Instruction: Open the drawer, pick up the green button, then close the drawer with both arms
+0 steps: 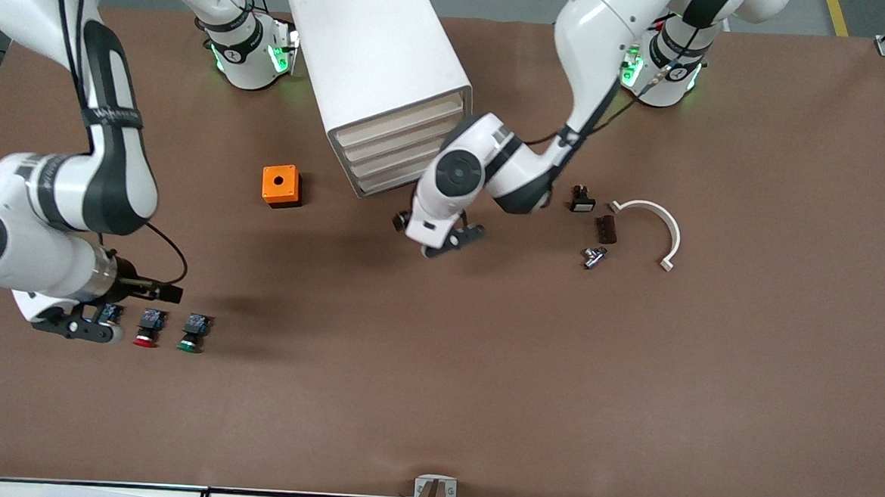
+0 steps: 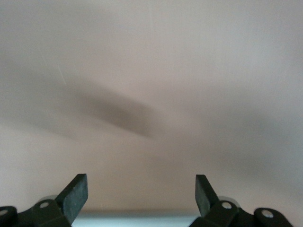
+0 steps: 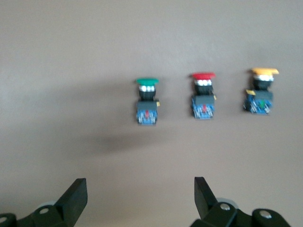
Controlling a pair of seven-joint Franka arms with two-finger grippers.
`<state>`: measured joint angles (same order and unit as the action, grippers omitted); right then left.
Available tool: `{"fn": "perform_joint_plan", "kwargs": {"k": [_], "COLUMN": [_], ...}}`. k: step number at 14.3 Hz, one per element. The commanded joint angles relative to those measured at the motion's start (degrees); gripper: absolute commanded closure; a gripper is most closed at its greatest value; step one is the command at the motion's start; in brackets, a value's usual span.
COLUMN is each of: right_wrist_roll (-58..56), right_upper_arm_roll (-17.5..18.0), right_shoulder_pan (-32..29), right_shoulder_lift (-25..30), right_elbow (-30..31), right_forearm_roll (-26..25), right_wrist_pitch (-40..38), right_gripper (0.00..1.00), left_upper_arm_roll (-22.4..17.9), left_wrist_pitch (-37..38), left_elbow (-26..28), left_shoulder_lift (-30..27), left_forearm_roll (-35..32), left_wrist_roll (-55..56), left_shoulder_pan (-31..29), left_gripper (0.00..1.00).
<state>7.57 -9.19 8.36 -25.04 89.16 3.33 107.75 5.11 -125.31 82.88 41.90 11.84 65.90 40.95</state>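
Observation:
The white cabinet (image 1: 380, 56) stands at the back of the table with its four cream drawer fronts all shut; the drawer (image 1: 388, 164) is third from the top. The green-capped button (image 1: 192, 334) lies on the table near the right arm's end, beside a red-capped button (image 1: 148, 328) and an orange-capped one (image 1: 112, 314). It also shows in the right wrist view (image 3: 147, 101). My right gripper (image 1: 88, 328) is open and empty (image 3: 140, 196) high above the table. My left gripper (image 1: 435, 237) is open and empty (image 2: 142, 194), low in front of the cabinet's drawers, with only a blurred pale surface before it.
An orange box (image 1: 281, 185) with a round hole sits beside the cabinet toward the right arm's end. A white curved bracket (image 1: 660, 223), two small dark parts (image 1: 583, 200) (image 1: 606, 229) and a metal piece (image 1: 593, 256) lie toward the left arm's end.

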Motion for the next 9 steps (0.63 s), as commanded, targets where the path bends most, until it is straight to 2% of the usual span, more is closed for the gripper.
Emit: {"fn": "perform_joint_plan", "kwargs": {"k": [1,5,7,9], "right_wrist_roll": [-0.8,-4.1,-7.6,-14.6], "right_upper_arm_roll": [0.7,0.7,-0.4,-1.4], "right_shoulder_pan": [-0.9,-0.9,-1.8,-3.2], "right_shoulder_lift": [6.6,12.4,14.0,14.5], "right_elbow": [2.1,1.6,1.6,0.3], "right_forearm_roll": [-1.6,-3.9,-3.9,-3.9], "right_wrist_pitch": [-5.8,-12.0,-13.7,-13.7], "right_gripper": [0.00,0.00,0.00,0.00], "left_upper_arm_roll": [-3.2,-3.4,-3.4,-3.4], "left_wrist_pitch": [0.6,1.5,7.0,10.2], "left_elbow": [0.8,1.0,0.4,0.4], "left_shoulder_lift": [-4.0,-8.3,-12.3,-14.9], "left_forearm_roll": [-9.8,-14.4,-14.5,-14.5], "left_wrist_roll": [-0.1,-6.9,-8.7,-15.6], "left_shoulder_pan": [-2.9,-10.7,-14.6,-17.9], "left_gripper": [0.00,0.00,0.00,0.00]}}
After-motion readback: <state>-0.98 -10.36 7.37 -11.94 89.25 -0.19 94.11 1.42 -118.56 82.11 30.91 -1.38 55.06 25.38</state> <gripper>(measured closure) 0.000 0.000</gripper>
